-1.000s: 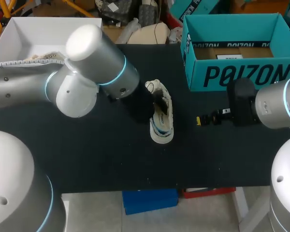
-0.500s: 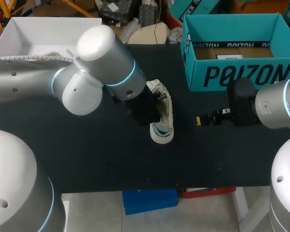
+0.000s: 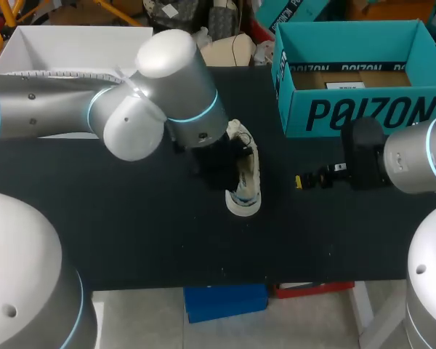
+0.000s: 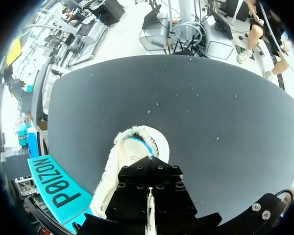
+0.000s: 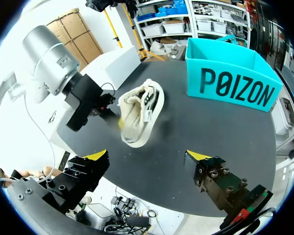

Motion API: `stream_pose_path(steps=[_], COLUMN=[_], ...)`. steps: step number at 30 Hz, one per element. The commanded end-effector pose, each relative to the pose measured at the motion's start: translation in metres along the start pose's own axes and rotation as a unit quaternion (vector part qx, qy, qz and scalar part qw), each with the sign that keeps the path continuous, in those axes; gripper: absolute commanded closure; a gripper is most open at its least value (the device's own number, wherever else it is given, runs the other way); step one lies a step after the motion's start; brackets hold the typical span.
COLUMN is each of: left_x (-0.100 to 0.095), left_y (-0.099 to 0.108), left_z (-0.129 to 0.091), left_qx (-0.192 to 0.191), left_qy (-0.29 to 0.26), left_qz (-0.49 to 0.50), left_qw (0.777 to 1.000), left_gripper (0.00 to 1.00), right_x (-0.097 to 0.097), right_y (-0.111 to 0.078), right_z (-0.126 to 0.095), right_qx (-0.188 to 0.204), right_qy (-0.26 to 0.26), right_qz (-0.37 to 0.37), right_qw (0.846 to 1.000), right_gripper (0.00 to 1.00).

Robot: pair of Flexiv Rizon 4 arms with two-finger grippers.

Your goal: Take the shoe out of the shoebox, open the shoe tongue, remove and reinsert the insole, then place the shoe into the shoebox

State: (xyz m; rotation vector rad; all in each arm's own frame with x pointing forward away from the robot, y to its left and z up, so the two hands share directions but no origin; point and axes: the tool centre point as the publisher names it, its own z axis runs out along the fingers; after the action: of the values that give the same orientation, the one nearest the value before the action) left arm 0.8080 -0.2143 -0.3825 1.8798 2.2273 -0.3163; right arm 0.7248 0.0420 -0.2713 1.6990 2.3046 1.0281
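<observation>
The shoe (image 3: 245, 182) lies on the black table (image 3: 131, 233), outside the teal shoebox (image 3: 363, 109), the left pincer (image 5: 115, 117) just beside it, shut, while the right pincer (image 5: 148, 155) gapes wide.

Black table top (image 3: 145, 240), matte and plain, under even overhead light with no hard shadows. Straight front edge (image 3: 312, 278) across the head view on the robot's side, dark surface right up to it. From the left wrist, same dark top dotted with small pale specks (image 4: 158, 104), thinly scattered out ahead toward the far edge. From the right wrist, a dull grey sheen over the top, with soft, blurred shading only close beside what stands on it.
</observation>
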Motion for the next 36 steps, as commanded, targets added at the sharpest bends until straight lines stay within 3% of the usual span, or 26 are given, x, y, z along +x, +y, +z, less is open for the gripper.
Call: stream_pose_path(steps=[1, 12, 24, 29, 36], left_x=[-0.007, -0.017, -0.010, -0.017, -0.034], left_y=[0.002, 0.007, 0.004, 0.006, 0.016], left_z=[0.016, 0.031, 0.050, 0.028, -0.033], left_qx=[0.005, 0.007, 0.022, 0.014, 0.034], left_qy=[0.015, 0.028, 0.040, -0.006, -0.178], left_qz=[-0.001, 0.015, 0.015, -0.001, -0.103], left_qw=[1.000, 0.999, 0.999, 1.000, 0.978], left_gripper=[1.00, 1.00, 1.00, 1.00, 1.00], right_x=[0.000, 0.000, 0.000, 0.000, 0.000], right_y=[0.000, 0.000, 0.000, 0.000, 0.000], right_z=[0.000, 0.000, 0.000, 0.000, 0.000], right_qx=[0.001, 0.001, 0.001, 0.001, 0.001], right_qy=[0.001, 0.001, 0.001, 0.001, 0.001], right_qz=[0.000, 0.000, 0.000, 0.000, 0.000], right_qw=[1.000, 1.000, 1.000, 1.000, 1.000], right_gripper=[0.00, 0.00, 0.00, 0.00, 0.00])
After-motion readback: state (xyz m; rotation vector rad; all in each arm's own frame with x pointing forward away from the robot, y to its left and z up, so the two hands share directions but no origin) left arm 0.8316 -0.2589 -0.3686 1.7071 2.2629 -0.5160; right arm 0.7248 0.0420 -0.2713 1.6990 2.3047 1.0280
